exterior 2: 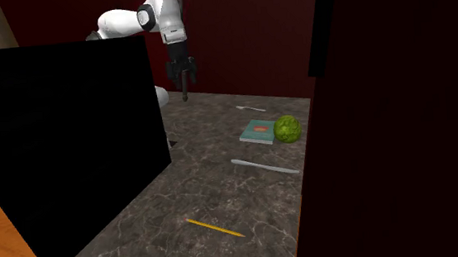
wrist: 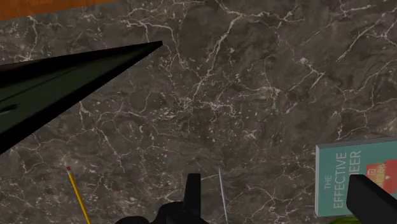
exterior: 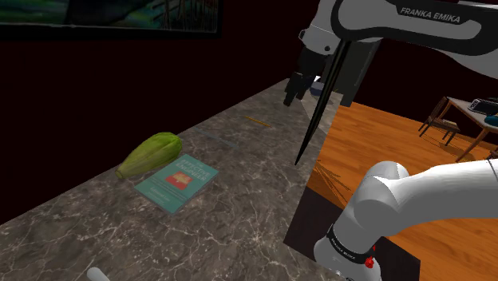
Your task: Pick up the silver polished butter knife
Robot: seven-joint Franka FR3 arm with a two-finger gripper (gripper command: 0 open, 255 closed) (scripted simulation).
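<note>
The butter knife is a thin pale silver strip lying flat on the dark marble counter, between the teal book and the yellow pencil. In the wrist view the knife appears as a narrow line just beside one finger; the other finger stands over the book's edge. My black gripper is open and holds nothing. It hangs well above the counter near its end, as the gripper shows in the second exterior view.
A teal book and a green leafy vegetable lie together on the counter. A yellow pencil lies beyond the knife. A big flat black panel stands along one counter edge. A dark red wall backs the counter.
</note>
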